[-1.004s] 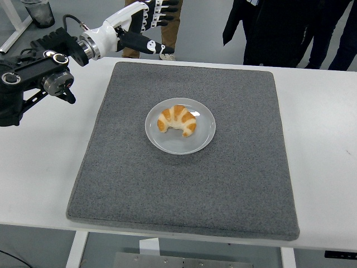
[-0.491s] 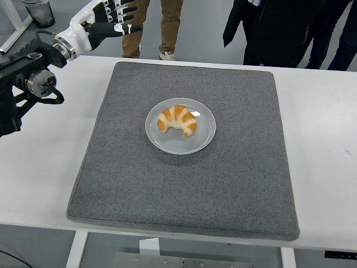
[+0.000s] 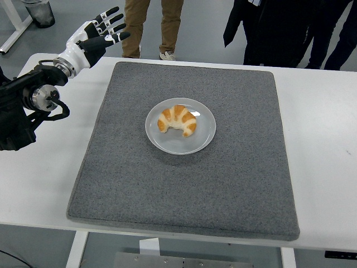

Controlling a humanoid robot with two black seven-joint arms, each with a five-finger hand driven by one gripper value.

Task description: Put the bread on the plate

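Observation:
A golden croissant (image 3: 177, 120) lies on a small grey plate (image 3: 201, 139) in the middle of the dark grey mat (image 3: 184, 195). My left hand (image 3: 99, 34) is raised over the table's far left corner, well apart from the plate, its fingers (image 3: 112, 25) spread and holding nothing. The black left arm (image 3: 28, 106) comes in from the left edge. My right arm does not show.
The mat covers most of the white table (image 3: 323, 145). Several people stand behind the far edge: legs in tan trousers (image 3: 150, 22) at top centre and dark clothing (image 3: 279, 28) at top right. A dark bin (image 3: 40, 12) stands at top left.
My left arm has drawn back to the left and lowered, away from the mat's far edge, with the hand still open. Croissant and plate have not moved.

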